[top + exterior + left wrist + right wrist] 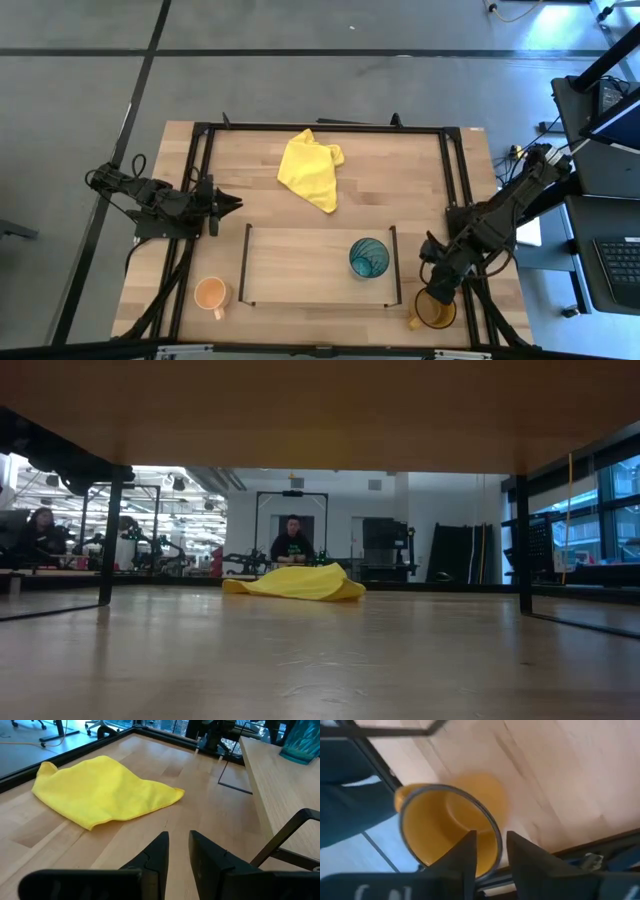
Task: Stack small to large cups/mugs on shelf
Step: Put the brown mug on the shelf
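The amber-brown mug (436,312) is at the table's near right corner, handle (412,322) toward the left. My right gripper (438,290) is over its far rim and opening; the right wrist view looks down into the mug (435,835). The teal tumbler (369,258) stands upright on the right end of the shelf (300,265). The small pale-orange mug (212,294) stands on the table just left of the shelf. My left gripper (228,203) waits partly open at the table's left side, fingers (179,855) pointing toward the yellow cloth (312,168). My right gripper is above the amber mug's rim (492,837), on the side away from the handle. Both fingers are above the mug. The fingers come from above, pointing down. I cannot tell whether the mug's base is on the table.
The yellow cloth lies crumpled at the table's far middle and shows in the low view (297,582). Black frame rails (460,180) run along the table's sides. The shelf's left and middle (290,270) are bare wood. A person (292,545) sits in the room beyond.
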You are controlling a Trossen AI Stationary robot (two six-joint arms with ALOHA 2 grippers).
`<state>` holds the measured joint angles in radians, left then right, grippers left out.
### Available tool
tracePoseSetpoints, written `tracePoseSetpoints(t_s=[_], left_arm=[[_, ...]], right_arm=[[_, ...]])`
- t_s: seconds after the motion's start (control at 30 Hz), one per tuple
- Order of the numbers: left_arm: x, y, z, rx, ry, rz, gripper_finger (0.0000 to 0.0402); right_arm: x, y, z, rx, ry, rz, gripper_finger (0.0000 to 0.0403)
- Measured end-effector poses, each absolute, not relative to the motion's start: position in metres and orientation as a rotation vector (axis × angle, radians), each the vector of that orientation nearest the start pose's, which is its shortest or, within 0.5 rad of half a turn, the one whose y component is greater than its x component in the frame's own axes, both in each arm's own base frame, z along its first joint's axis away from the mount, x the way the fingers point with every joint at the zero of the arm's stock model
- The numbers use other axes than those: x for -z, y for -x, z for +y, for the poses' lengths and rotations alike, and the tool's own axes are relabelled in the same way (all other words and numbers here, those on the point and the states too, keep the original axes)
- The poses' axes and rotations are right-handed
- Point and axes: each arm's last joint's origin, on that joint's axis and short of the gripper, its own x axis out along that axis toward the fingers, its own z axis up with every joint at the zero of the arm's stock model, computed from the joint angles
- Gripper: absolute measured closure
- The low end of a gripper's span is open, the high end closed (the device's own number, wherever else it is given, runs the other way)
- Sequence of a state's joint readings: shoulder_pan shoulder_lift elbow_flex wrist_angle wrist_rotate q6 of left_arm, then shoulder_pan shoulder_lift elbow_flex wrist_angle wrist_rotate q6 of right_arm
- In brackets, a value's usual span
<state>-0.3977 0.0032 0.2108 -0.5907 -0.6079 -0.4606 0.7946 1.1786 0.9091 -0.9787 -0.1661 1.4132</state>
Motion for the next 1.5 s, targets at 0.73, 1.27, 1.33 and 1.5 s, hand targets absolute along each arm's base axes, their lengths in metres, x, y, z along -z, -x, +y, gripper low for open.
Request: tracePoseSetpoints(t_s=[0.73, 1.27, 1.33, 1.5], left_arm=[[-0.179, -0.069, -0.011, -0.280, 0.269, 0.281, 0.0333], [-0.179, -0.069, -0.011, -0.280, 0.269, 0.281, 0.0333], [-0.179, -0.069, -0.011, -0.280, 0.270, 0.281, 0.0333], [-0.179, -0.069, -0.011, -0.280, 0.269, 0.281, 0.0333]], right_arm=[[-0.243, -0.119, 0.159, 0.230, -0.715, 1.530, 0.0169], [-0.225, -0.120, 0.159, 0.288, -0.725, 1.464, 0.0171], [-0.225, -0.119, 0.160, 0.280, -0.715, 1.467, 0.0171], [-0.224, -0.113, 0.164, 0.273, -0.695, 1.482, 0.0171]])
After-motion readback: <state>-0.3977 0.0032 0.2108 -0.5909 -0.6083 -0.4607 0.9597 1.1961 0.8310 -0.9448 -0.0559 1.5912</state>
